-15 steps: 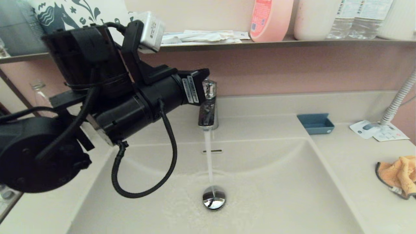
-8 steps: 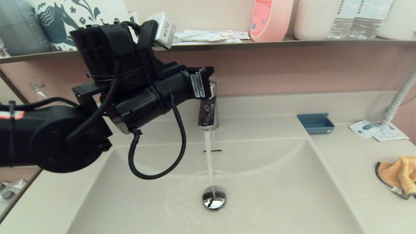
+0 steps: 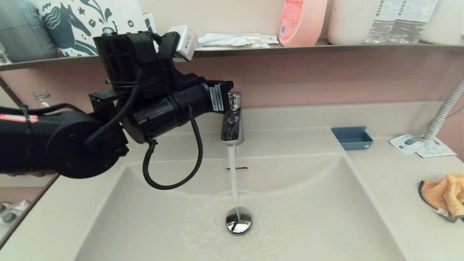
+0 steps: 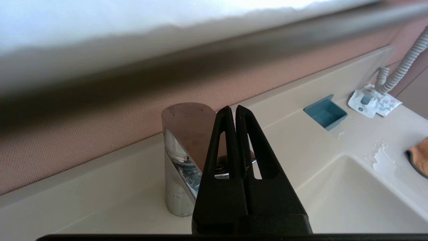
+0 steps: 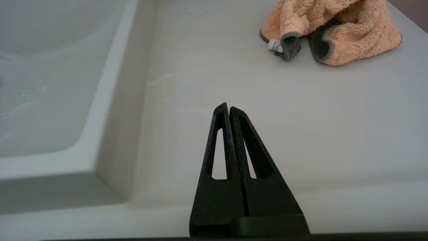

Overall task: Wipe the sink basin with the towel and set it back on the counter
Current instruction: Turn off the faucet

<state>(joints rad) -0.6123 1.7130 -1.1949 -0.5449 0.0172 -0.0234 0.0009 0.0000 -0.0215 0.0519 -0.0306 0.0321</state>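
Note:
The cream sink basin (image 3: 308,217) has water running from the chrome faucet (image 3: 232,123) onto its drain plug (image 3: 238,222). My left arm (image 3: 170,108) reaches in from the left at faucet height. Its gripper (image 4: 233,107) is shut and empty, with the tips right at the faucet's top (image 4: 187,117). The orange towel (image 3: 447,194) lies crumpled on the counter (image 3: 391,174) at the far right edge. My right gripper (image 5: 228,106) is out of the head view. It hovers shut and empty over the counter (image 5: 250,83), a short way from the towel (image 5: 334,30).
A blue soap dish (image 3: 352,137) sits at the basin's back right corner. White leaflets (image 3: 422,145) and a ribbed hose (image 3: 444,110) lie beyond it. The dark shelf (image 3: 290,49) above carries a pink bottle (image 3: 301,21) and other bottles. Water drops (image 4: 379,152) wet the counter.
My left arm's elbow and wrist have swung right and up toward the back wall, the tip staying by the faucet top. Water keeps running. The towel has not moved.

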